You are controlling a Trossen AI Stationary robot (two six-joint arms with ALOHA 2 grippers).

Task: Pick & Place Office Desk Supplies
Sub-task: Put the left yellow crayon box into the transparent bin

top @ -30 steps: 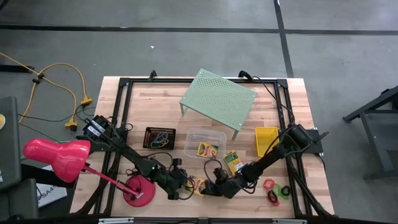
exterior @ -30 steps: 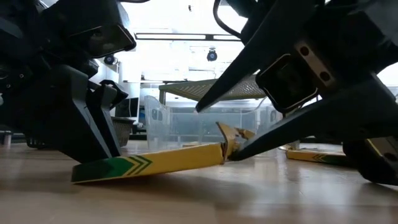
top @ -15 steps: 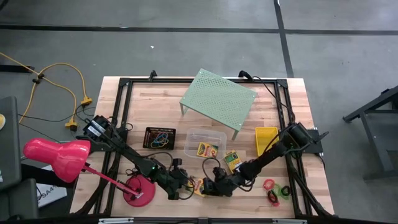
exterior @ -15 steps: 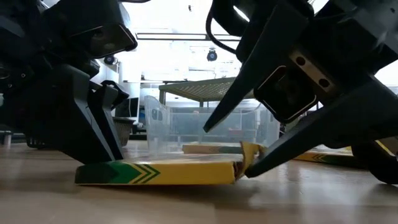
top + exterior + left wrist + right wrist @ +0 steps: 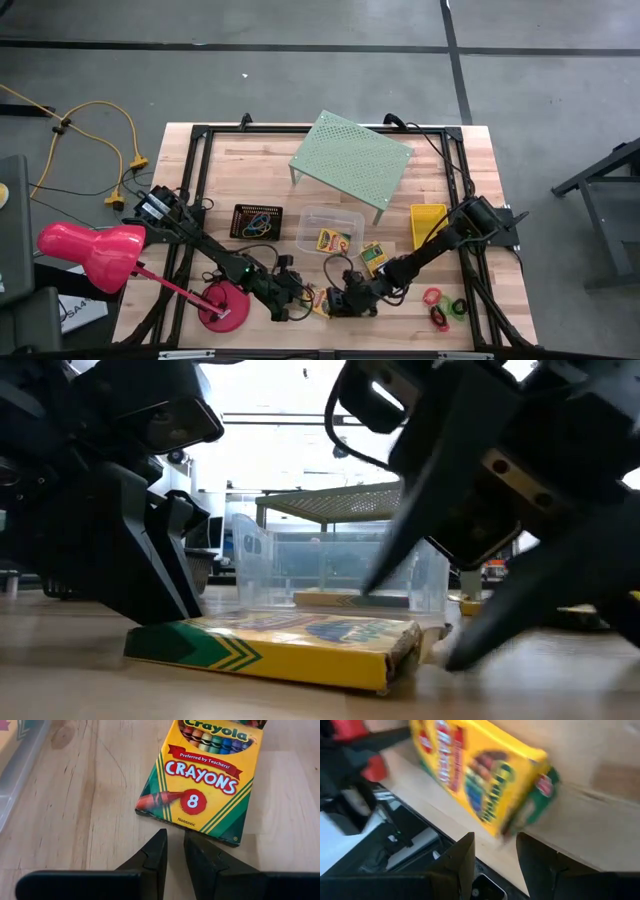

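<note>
A wooden table (image 5: 300, 180) on a grey floor carries everything I work with. Largest on it is the pale green perforated shelf (image 5: 350, 155) at the far middle; the pink lamp (image 5: 95, 255) leans over my left edge. In front of the shelf stands the clear tub (image 5: 345, 218) with a crayon box inside, the yellow basket (image 5: 428, 222) on its right, the black mesh tray (image 5: 257, 220) with rubber bands on its left. Another crayon box (image 5: 373, 258) lies just by the tub's front right corner.

My two arms meet at the near middle. The crayon box (image 5: 290, 645) between them lies flat on the wood, its end flap ajar. My left gripper (image 5: 173, 851) hovers just off the box's bottom edge, fingers almost together with a thin gap, gripping nothing. My right gripper (image 5: 495, 857) is at the opposite end of the box, fingers parted and off the card.

Smallest, red, green and black little rings (image 5: 443, 303) sit near the right front corner.
</note>
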